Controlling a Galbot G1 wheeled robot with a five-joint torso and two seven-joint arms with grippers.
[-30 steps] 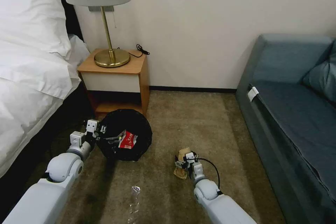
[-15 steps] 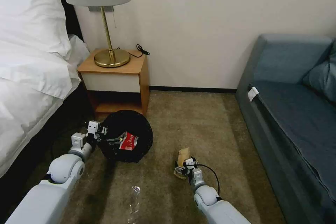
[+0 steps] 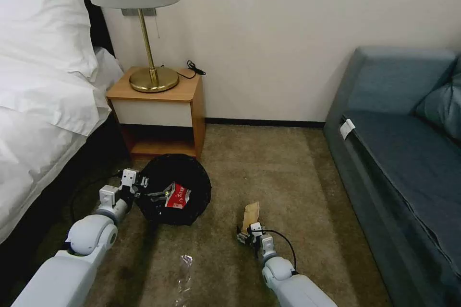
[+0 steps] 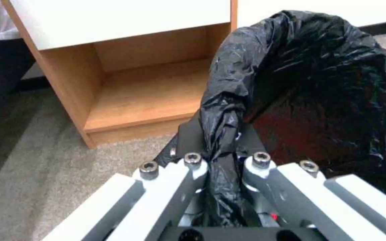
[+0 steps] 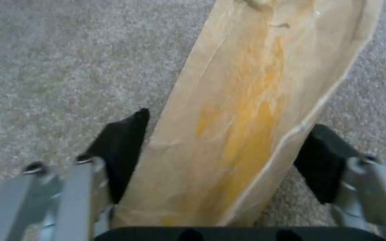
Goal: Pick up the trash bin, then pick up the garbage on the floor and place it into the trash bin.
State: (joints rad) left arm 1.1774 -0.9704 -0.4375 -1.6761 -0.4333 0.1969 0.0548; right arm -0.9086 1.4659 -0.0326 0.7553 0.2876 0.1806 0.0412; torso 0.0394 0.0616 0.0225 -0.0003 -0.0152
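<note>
Trash bin: on the carpet in front of the nightstand, black liner over the rim; we see a red-and-white packet already inside
Left gripper: clamped on the bin's rim on the bed side, a fold of liner pinched between the fingers in the left wrist view
Paper bag: tan, flat on the carpet, well to the right of the bin, just ahead of our right arm
Right gripper: at the bag's near end; in the right wrist view its fingers sit apart, one either side of the bag, with no pinch yet as far as we can tell
Key relation: bag's long axis runs straight away from the right gripper, roughly in line with the forearm, so the jaws straddle its width, not its length; we judge that the right way round for a close
Nearer arm: right, clearly; left is busy with the bin
Wrapper: clear plastic, lying on the carpet between the two arms, nearer us than the bin
Step in hand: we read it as closing on the bag's near end
Risk: thin paper may slip or fold out of the pads when lifted; bin mouth is off to the left, so the carry crosses open carpet
</note>
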